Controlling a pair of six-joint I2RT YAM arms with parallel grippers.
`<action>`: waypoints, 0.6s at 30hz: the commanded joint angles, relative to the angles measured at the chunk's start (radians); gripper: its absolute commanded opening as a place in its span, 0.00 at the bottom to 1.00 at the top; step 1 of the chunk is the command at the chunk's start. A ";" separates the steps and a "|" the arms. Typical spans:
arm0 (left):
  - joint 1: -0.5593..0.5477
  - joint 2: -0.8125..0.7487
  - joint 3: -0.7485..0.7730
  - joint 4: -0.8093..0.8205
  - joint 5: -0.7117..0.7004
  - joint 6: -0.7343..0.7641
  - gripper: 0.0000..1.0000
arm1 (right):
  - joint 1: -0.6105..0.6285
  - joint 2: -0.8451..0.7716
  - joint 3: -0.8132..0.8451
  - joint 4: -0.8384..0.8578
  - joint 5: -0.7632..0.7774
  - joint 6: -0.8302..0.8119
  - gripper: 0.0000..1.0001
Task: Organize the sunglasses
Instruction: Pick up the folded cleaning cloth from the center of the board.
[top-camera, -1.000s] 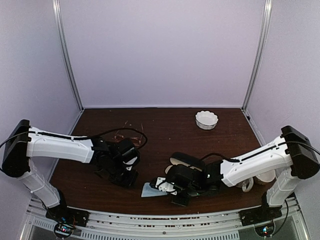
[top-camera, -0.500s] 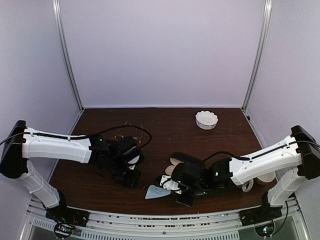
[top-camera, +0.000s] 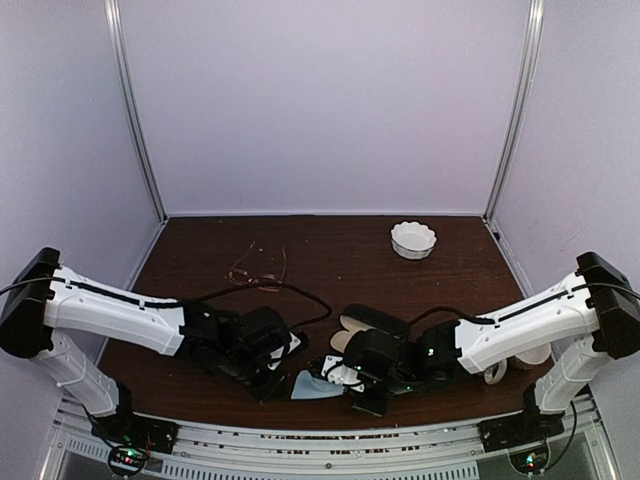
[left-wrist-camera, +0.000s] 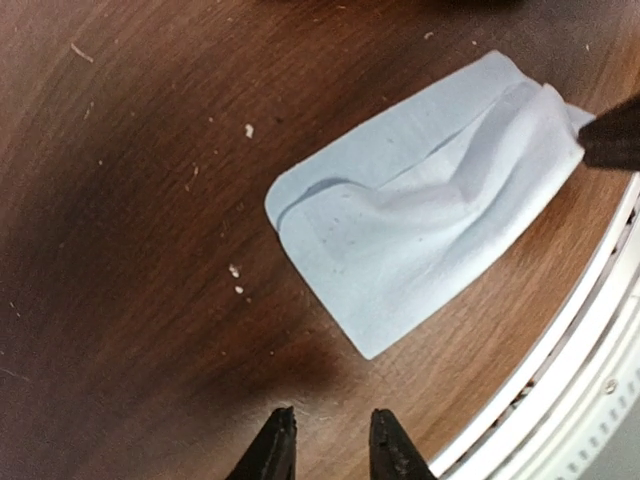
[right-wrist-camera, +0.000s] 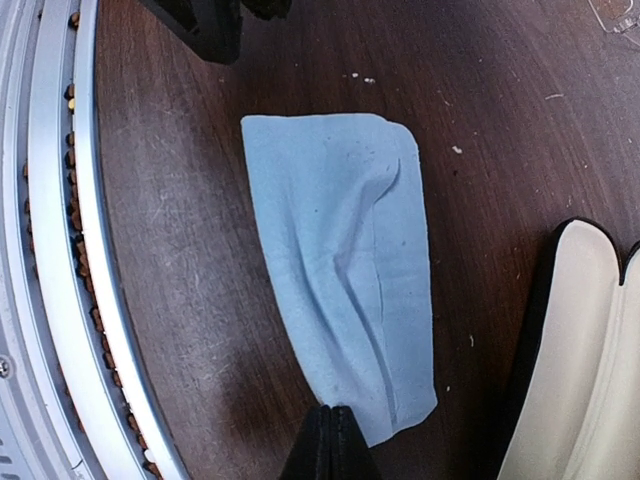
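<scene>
Right pincer (right-wrist-camera: 330, 442) is pressed together on the right-hand end of the light-blue cloth (left-wrist-camera: 420, 220), pinching its edge. My left pincer (left-wrist-camera: 333, 455) hovers low, tips slightly spread, nothing between them. The cloth lies just ahead of it, long axis slanting away toward the right pincer. The copper-wire sunglasses (top-camera: 256, 272) sit far-left on the worktop (top-camera: 340, 250), well apart from both pincers, lenses side by side across it. Left is the nearer arm, I reckon. The dark pair I can't make out. The open glasses case (right-wrist-camera: 585, 340) lies just beside the cloth.
</scene>
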 joint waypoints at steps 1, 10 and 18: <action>-0.020 -0.090 -0.078 0.137 -0.086 0.113 0.30 | -0.001 0.013 -0.024 0.027 -0.004 0.011 0.00; -0.059 -0.289 -0.274 0.366 -0.190 0.255 0.50 | -0.001 0.024 -0.025 0.034 -0.006 0.000 0.00; -0.112 -0.284 -0.323 0.411 -0.118 0.449 0.76 | -0.002 0.038 -0.019 0.029 -0.004 -0.013 0.00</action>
